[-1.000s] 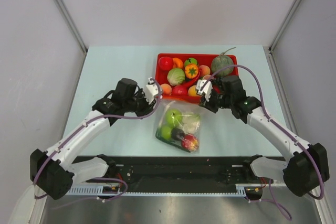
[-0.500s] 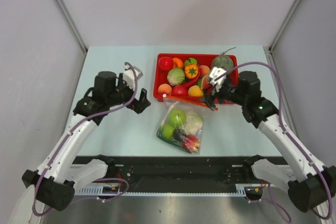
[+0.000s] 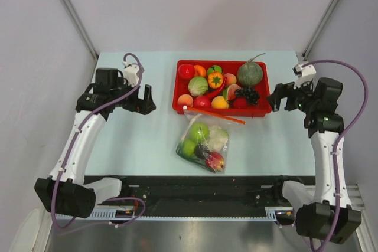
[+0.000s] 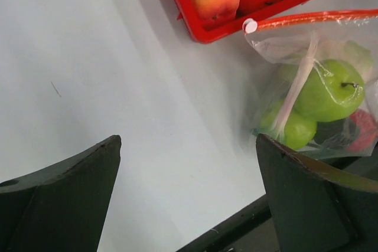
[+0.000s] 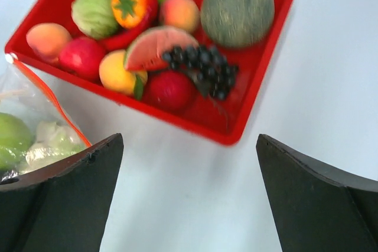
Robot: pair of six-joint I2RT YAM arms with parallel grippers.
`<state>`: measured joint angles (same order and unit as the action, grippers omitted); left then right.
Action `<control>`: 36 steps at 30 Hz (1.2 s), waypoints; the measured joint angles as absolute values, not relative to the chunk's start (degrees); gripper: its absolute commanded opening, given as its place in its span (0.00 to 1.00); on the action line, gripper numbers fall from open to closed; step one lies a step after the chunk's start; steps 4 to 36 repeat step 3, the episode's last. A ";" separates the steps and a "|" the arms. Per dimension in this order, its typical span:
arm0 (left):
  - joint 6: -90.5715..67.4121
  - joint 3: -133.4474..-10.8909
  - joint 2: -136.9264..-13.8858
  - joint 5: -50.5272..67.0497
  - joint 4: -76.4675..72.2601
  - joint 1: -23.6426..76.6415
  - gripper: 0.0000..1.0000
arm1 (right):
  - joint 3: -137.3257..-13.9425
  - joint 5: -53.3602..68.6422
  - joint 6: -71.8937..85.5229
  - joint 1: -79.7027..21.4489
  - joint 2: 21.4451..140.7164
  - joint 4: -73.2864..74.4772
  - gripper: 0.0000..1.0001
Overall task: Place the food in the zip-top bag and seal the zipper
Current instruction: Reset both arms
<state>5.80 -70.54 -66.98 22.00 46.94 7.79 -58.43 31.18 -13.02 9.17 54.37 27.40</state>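
- The left claw [image 3: 143, 100] is spread wide and pinches nothing, above the bare surface [image 3: 130, 140].
- The right claw [image 3: 276, 100] is also spread and empty, just off the right end of the red tray [image 3: 260, 111].
- The zip-top bag [image 3: 204, 140] lies on the surface between the claws, ahead and right of the left one and ahead and left of the right one.
- Inside it are green apples [image 3: 198, 131], a cauliflower [image 3: 217, 138] and a red fruit [image 3: 214, 160].
- The zipper [image 3: 217, 115] runs along the bag's edge beside the tray; I cannot tell whether it is sealed.

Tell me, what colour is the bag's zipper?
The zipper is orange-red, clearest in the left wrist view.
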 measured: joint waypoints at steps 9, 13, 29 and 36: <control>5.34 -68.60 -67.44 21.54 47.13 7.73 1.00 | -56.71 32.45 -11.75 12.91 55.53 30.70 0.99; 5.34 -68.60 -67.44 21.54 47.13 7.73 1.00 | -56.71 32.45 -11.75 12.91 55.53 30.70 0.99; 5.34 -68.60 -67.44 21.54 47.13 7.73 1.00 | -56.71 32.45 -11.75 12.91 55.53 30.70 0.99; 5.34 -68.60 -67.44 21.54 47.13 7.73 1.00 | -56.71 32.45 -11.75 12.91 55.53 30.70 0.99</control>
